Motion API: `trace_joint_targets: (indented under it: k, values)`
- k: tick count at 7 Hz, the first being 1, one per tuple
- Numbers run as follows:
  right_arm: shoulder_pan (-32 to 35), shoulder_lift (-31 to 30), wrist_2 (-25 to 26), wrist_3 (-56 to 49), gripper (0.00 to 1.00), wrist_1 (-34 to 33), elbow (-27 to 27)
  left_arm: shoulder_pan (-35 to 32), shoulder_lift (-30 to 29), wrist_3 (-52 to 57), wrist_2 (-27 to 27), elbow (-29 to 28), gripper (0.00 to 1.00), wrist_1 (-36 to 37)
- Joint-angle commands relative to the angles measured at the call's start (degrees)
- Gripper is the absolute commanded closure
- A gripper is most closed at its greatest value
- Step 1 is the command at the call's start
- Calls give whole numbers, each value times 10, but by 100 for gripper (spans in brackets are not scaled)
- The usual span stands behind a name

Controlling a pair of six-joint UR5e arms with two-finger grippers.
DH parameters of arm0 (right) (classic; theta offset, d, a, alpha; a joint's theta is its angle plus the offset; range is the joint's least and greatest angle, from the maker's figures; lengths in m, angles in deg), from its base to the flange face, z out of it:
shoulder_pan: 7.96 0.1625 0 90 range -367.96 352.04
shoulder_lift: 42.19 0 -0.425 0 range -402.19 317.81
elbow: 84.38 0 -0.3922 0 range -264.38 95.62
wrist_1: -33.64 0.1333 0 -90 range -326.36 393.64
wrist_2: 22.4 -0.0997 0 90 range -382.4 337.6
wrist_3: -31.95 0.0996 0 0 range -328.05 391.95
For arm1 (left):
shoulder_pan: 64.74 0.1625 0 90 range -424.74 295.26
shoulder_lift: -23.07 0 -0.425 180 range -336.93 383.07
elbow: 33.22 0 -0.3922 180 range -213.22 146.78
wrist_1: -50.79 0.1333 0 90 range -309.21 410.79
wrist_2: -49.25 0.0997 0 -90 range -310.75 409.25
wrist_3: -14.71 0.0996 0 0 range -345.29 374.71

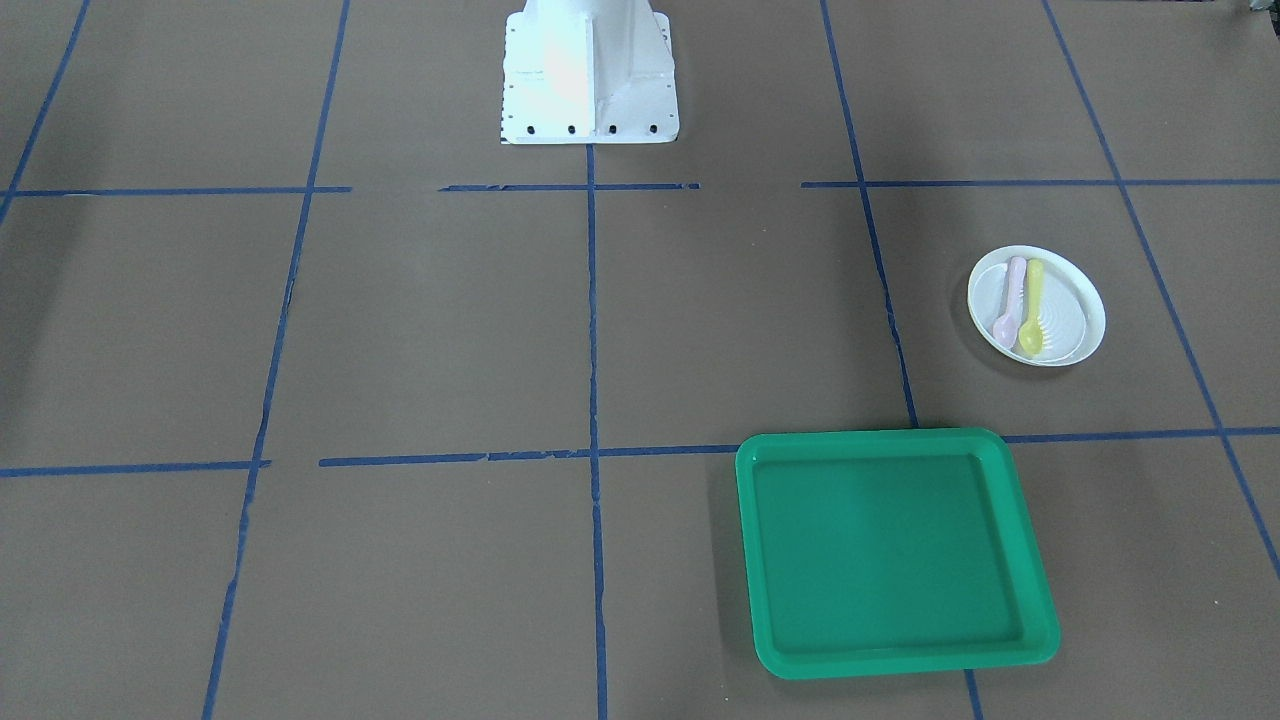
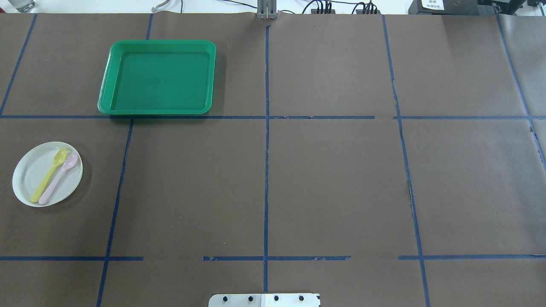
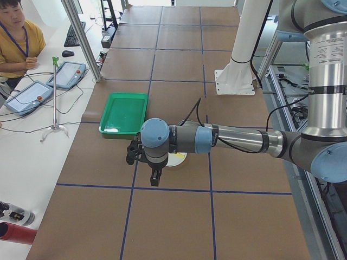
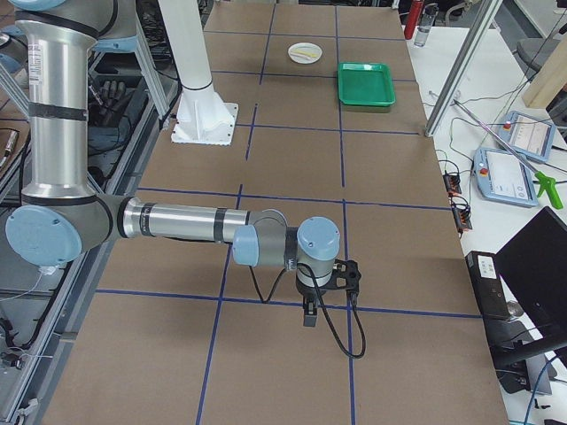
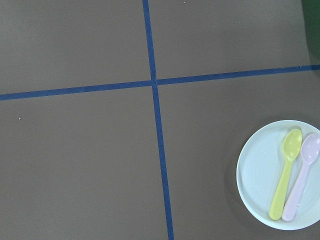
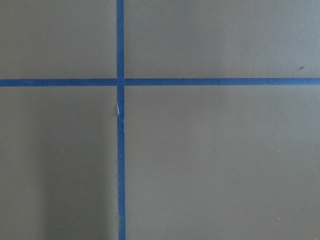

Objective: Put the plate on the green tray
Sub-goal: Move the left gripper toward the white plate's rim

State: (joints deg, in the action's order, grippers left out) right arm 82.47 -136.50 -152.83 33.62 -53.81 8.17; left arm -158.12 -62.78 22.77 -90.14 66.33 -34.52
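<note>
The small white plate lies on the table on my left side, with a yellow spoon and a pink spoon on it. It also shows in the front view and at the lower right of the left wrist view. The green tray lies empty, further out from the plate. My left gripper hangs above the table close to the plate and partly hides it; I cannot tell whether it is open or closed. My right gripper hangs far away on the right; I cannot tell whether it is open or closed.
The table is covered in brown paper with blue tape lines. The robot's white base stands at the table's near middle. An operator sits past the far edge beside tablets and a thin stand.
</note>
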Motion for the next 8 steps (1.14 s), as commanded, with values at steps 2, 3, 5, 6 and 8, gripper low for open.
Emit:
trace_joint_targets:
  k: [2,3,5,6,8]
  values:
    - [0,0,0,0,0,0,0,10,-21,-2,36,-16,0,-4]
    - [0,0,0,0,0,0,0,11,-24,-9,45,-20,0,-3]
    - [0,0,0,0,0,0,0,8,1,-3,46,-17,0,-10]
    - [0,0,0,0,0,0,0,17,-2,-6,43,-9,0,-40]
    - [0,0,0,0,0,0,0,83,9,-70,44,-14,0,-79]
